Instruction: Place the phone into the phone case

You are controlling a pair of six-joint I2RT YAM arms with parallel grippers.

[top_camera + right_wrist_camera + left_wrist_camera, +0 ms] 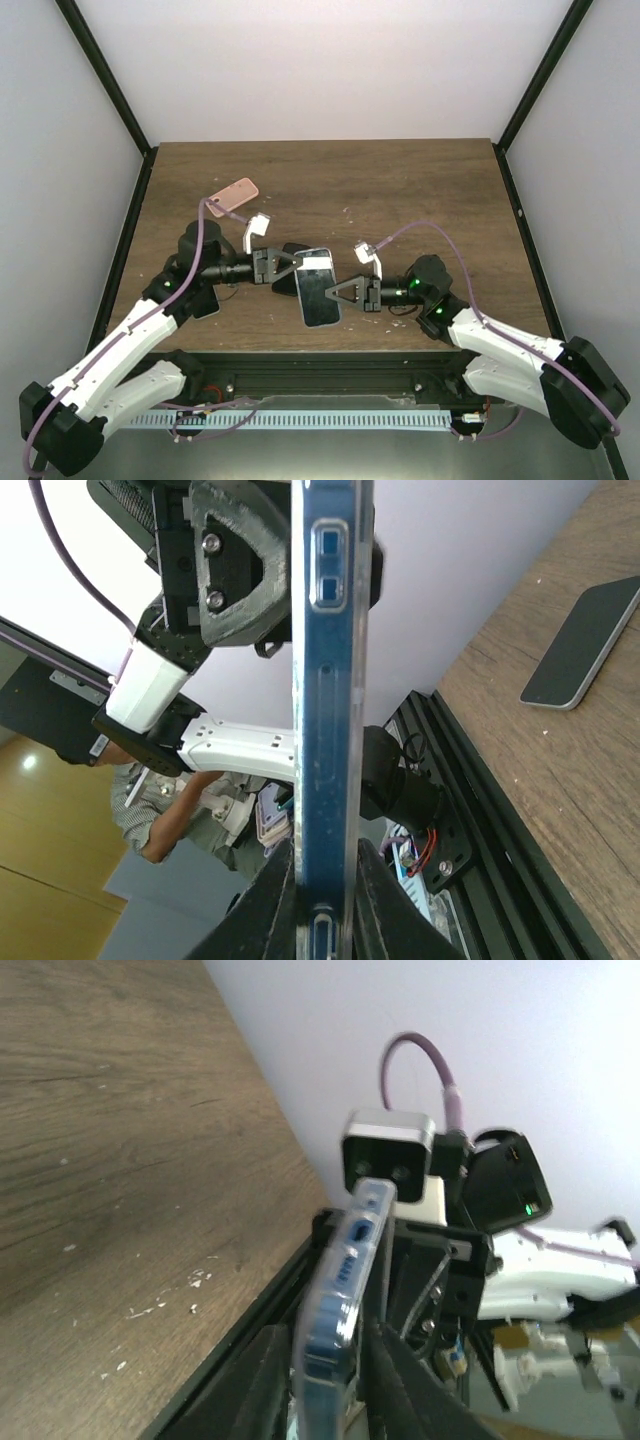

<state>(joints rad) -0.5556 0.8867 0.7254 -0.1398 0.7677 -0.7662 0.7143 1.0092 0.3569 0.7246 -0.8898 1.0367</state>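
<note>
The brown wooden table carries none of the work. The clear blue-tinted plastic phone case hangs above it, between the two sets of jaws. The left gripper is slightly open around the case's thickness at a long edge with side-button cutouts. The right gripper is clamped across the thickness at a long edge with side buttons. Working from two opposing sides probably lets one arm steady the shell while the other presses. The dark-screened phone faces up in the gap between the jaws and seems to sit inside the case rim.

Both wrist views show the case edge-on only, and the left one is blurred, so I cannot tell whether every corner is seated. The fingers cover the spots between them. A pink flat rectangular item lies beyond the left jaws, well apart; whether it is a phone or a case is unclear. A flat dark slab with a pale edge rests on the wood off to the side of the right jaws, its identity uncertain
</note>
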